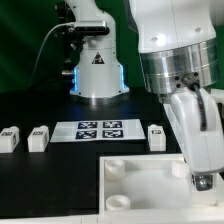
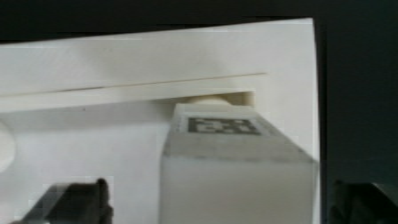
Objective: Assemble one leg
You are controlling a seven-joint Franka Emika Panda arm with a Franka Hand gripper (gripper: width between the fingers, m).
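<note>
In the wrist view one leg (image 2: 237, 165), a white post with a black-and-white tag, sits between my fingers, its end against the edge of the large white plate (image 2: 107, 70). My gripper (image 2: 217, 205) straddles this leg with the jaws apart: there is a clear gap on one side and a thin one on the other. In the exterior view my gripper (image 1: 203, 186) hangs over the plate's (image 1: 140, 182) corner on the exterior view's right, with the leg's tag (image 1: 203, 182) showing. Three more legs lie on the table: two on the left (image 1: 10, 138) (image 1: 38, 138), one nearer the middle (image 1: 157, 136).
The marker board (image 1: 97, 129) lies flat behind the plate. The robot base (image 1: 97, 75) stands at the back, lit blue. The arm's body fills the exterior view's upper right. The table is black.
</note>
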